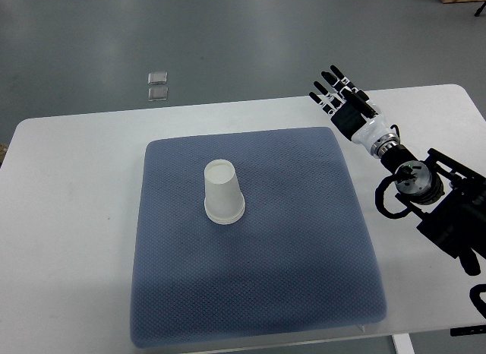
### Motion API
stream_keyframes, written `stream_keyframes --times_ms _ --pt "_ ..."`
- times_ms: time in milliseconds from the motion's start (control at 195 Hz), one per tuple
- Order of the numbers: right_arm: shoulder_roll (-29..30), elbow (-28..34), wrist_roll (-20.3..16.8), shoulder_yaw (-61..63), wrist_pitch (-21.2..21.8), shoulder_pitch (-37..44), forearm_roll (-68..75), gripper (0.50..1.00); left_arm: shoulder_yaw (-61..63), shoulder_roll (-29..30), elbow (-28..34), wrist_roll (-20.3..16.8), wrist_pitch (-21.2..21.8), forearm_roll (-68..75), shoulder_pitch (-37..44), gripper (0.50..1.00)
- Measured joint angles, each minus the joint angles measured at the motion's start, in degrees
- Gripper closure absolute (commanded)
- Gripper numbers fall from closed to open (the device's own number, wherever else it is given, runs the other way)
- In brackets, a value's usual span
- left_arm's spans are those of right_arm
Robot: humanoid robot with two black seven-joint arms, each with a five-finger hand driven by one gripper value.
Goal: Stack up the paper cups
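One white paper cup stands upside down at mid-frame on the blue mat, well apart from the right robot hand, fingers spread and empty, over the table at upper right.

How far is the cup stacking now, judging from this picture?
Only one upside-down paper cup, or possibly a finished stack, stands on the blue mat; no loose cups are visible. The right hand is open, holds nothing, and sits away beyond the mat's far right corner. Whether anything is left cannot be told.
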Motion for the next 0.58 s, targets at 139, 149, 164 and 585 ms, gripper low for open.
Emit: stream_keyframes --times_ms 139,149,164,585 --pt "1.21 -1.92 0.00 0.10 -1.85 0.59 -2.17 0.574 0.00 0.00 -0.08 0.00 0.00 0.00 0.00 0.500" --pt "1.27 -2.05 0.00 0.11 -1.93 0.62 -2.24 0.574 0.00 0.00 -0.09 0.00 0.00 0.00 0.00 0.500" --pt "1.35 -2.23 0.00 0.12 -2.03 0.67 -2.34 0.574 0.00 0.00 -0.10 0.00 0.00 0.00 0.00 0.500" --pt "4.60 -8.95 -0.17 -0.23 -1.58 4.31 -2.63 0.574 0.00 0.00 -0.29 0.05 0.00 0.00 0.00 0.500"
